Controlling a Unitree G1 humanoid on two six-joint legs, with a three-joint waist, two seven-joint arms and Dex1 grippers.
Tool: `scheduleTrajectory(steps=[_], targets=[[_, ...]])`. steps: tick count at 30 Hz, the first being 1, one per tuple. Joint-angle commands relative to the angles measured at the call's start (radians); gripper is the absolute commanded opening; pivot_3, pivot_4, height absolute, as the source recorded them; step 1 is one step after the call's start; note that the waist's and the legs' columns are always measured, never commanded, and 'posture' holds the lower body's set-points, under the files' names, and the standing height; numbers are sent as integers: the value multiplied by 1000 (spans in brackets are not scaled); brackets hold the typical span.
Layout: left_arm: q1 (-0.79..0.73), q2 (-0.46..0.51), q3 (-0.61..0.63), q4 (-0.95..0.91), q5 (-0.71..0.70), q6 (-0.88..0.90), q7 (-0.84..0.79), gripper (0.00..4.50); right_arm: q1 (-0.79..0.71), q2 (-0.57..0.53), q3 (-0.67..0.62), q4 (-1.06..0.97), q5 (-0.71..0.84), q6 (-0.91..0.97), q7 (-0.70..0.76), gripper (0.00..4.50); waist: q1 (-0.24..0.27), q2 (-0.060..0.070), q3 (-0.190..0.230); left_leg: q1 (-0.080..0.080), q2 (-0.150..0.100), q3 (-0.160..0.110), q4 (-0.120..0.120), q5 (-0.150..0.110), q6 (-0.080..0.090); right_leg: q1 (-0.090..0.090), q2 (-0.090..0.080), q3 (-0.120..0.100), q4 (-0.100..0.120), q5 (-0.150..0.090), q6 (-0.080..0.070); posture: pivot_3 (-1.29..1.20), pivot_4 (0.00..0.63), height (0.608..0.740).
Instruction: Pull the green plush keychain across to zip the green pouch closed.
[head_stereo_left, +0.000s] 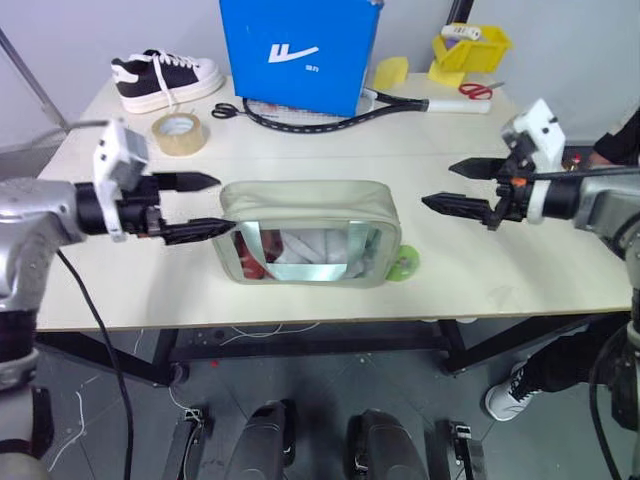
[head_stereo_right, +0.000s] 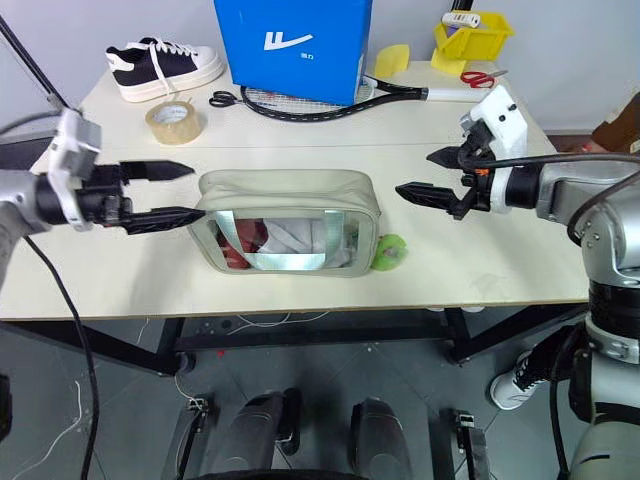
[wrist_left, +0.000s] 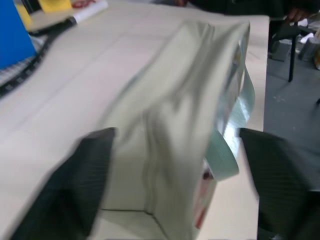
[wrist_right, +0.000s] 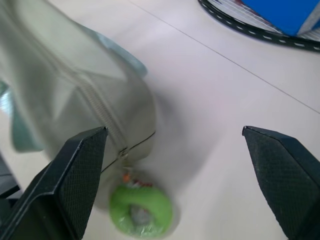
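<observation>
From the left eye view, the green pouch (head_stereo_left: 310, 232) sits at the centre of the frame on the pale counter (head_stereo_left: 480, 270), standing upright with its clear front window toward the lower edge and red and white contents visible through it. The green plush keychain (head_stereo_left: 404, 263) rests on the counter at the pouch's lower right corner, touching or just beside it. My left tool (head_stereo_left: 205, 207) stands at the left of the frame with its two black fingers spread wide, holding nothing, the tips just beside the pouch's left end. My right tool (head_stereo_left: 450, 186) stands at the right, fingers likewise spread wide and empty, apart from the pouch's right end. Across the upper part of the frame I note a blue box (head_stereo_left: 298, 52), a tan tape roll (head_stereo_left: 179, 133), a black and white shoe (head_stereo_left: 165, 79), black scissors (head_stereo_left: 226, 110), a racket (head_stereo_left: 340, 113), a yellow bin (head_stereo_left: 470, 48) and red-handled scissors (head_stereo_left: 480, 90). In the left wrist view, the pouch fills the centre with its zipper seam running along the top panel, which appears closed, and my two fingers (wrist_left: 75, 190) stand wide on either side of its end without gripping it. In the right wrist view, the pouch occupies the upper left, the keychain lies at lower centre by the zipper's end, and my fingers (wrist_right: 75, 180) stand wide apart, clear of both.
</observation>
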Motion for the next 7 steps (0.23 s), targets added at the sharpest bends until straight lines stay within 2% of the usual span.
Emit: scheduleTrajectory(steps=[1, 7], targets=[[-24, 46, 70, 38, -14, -23, -37, 4471, 0, -34, -67, -64, 63, -29, 43, 4500, 1, 0, 0, 0, 0, 0, 0, 0, 0, 0, 0, 0, 0, 0, 0, 0, 150, 707], [-13, 29, 68, 47, -19, -1, -28, 4471, 57, -54, -61, -118, 86, -58, 60, 4500, 10, 0, 0, 0, 0, -1, 1, 0, 0, 1, -1, 0, 0, 0, 0, 0, 150, 707]])
